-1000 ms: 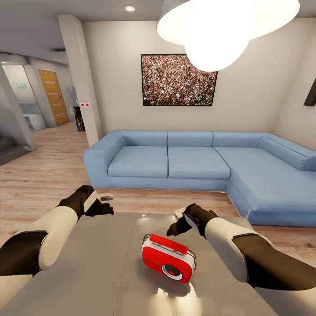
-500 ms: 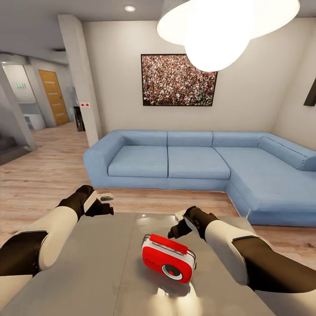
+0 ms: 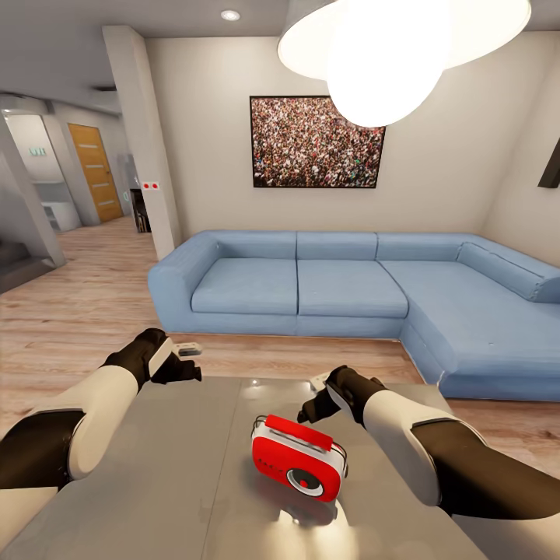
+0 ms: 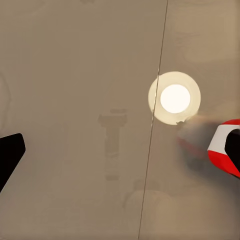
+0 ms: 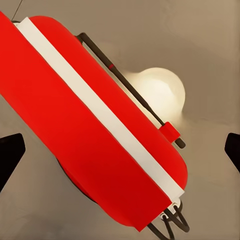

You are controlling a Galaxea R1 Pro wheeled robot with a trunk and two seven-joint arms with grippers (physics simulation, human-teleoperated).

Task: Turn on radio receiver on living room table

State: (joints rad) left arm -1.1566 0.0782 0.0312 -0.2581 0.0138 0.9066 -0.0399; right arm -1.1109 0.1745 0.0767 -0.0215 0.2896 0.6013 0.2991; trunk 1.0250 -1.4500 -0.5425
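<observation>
No readable text, label, brand or number anywhere. On the face of the radio receiver (image 3: 299,458), left of its round dial, only a few tiny dark marks, too small to read. Far to the left of the framed picture (image 3: 316,141), a small green sign (image 3: 36,152) high on the hallway wall, its characters blurred. On the pillar (image 3: 145,140) left of the same picture, two small red marks (image 3: 150,186) on white plates, without legible writing.

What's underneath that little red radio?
The radio receiver stands on the table, whose glossy grey top shows a pale reflection at its base. The patch of tabletop directly beneath it is covered.
</observation>
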